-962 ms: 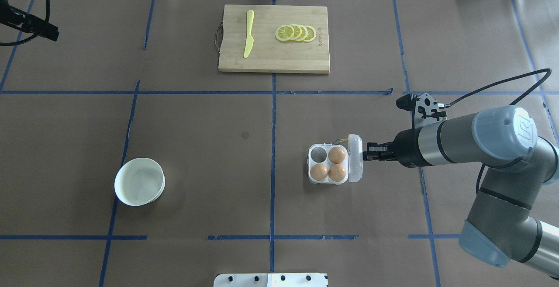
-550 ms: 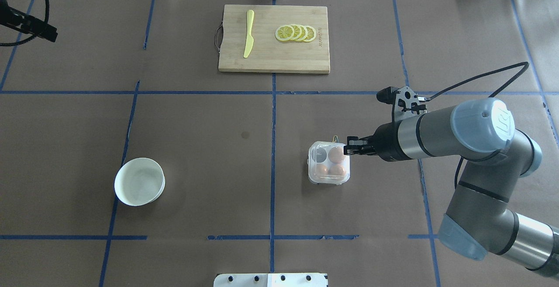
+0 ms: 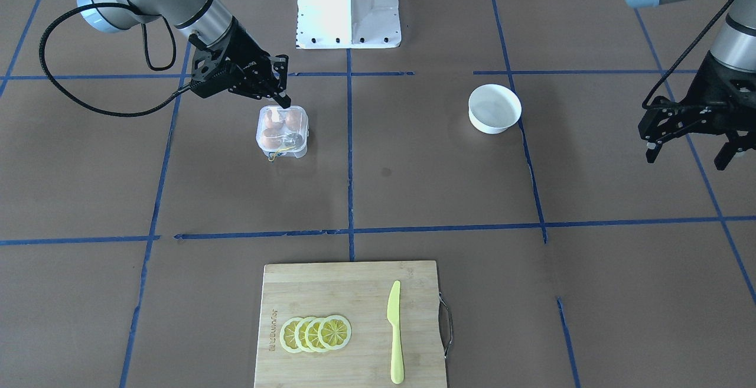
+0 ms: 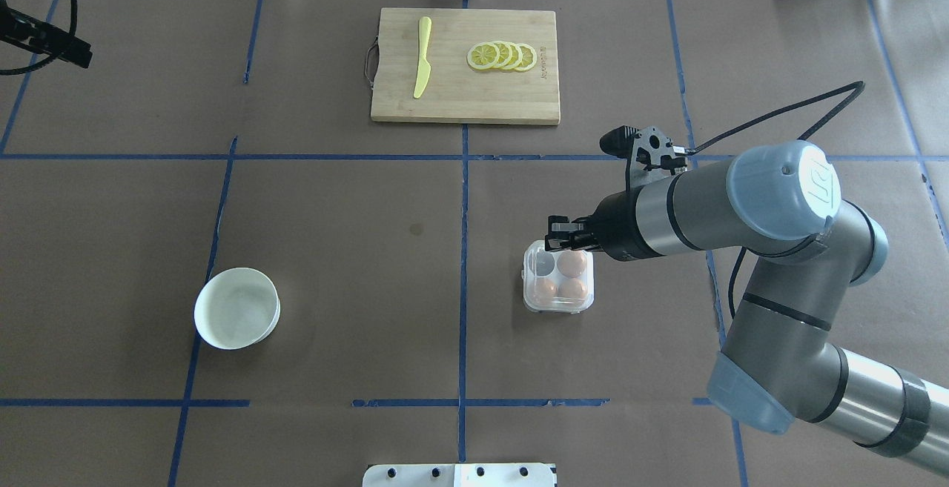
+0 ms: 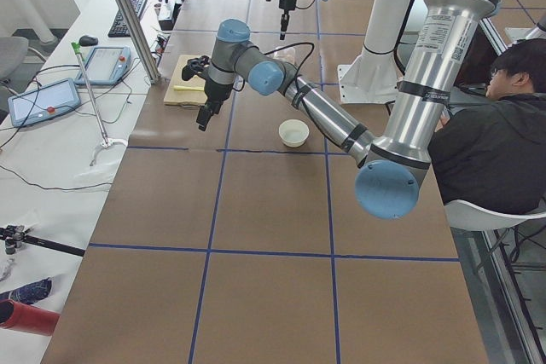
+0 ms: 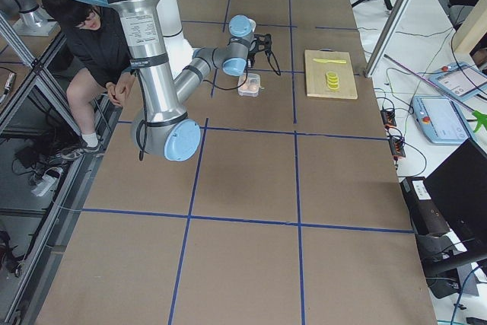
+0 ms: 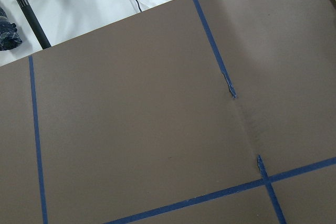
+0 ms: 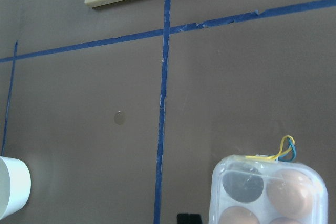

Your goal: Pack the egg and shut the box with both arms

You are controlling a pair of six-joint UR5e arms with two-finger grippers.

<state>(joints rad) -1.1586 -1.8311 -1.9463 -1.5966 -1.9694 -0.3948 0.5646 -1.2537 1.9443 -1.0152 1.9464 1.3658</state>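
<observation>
A: Box (image 4: 557,279). Where is it, and is the lid up or down?
B: It sits on the right half of the table (image 4: 371,250). The clear lid lies down over the cups; I can't tell if it's latched. Three eggs (image 4: 571,264) show through it, and the fourth cup (image 4: 545,263) has no egg. The yellow band (image 8: 269,156) pokes out at the far edge.
A: Right claw?
B: The right claw (image 4: 554,233) hangs over the box's far edge, with the arm reaching in from the right. The jaws look pinched narrow with nothing between them. Can't tell whether it's touching the lid or just above it.
A: Which way is the box from it?
B: Right under it and a bit toward the robot. The box is near square, so there's no long axis to line up. I think a push would go straight down onto the lid.
A: Left claw?
B: The left claw (image 3: 686,160) is spread wide and holds nothing. It's well apart at the table's left end, beyond the white bowl (image 4: 237,307). The right arm is far nearer.
A: Which step?
B: My guess is the closing stage: the lid is already down, and both arms would draw back next. The risk is that the light box skids or tips if knocked.
</observation>
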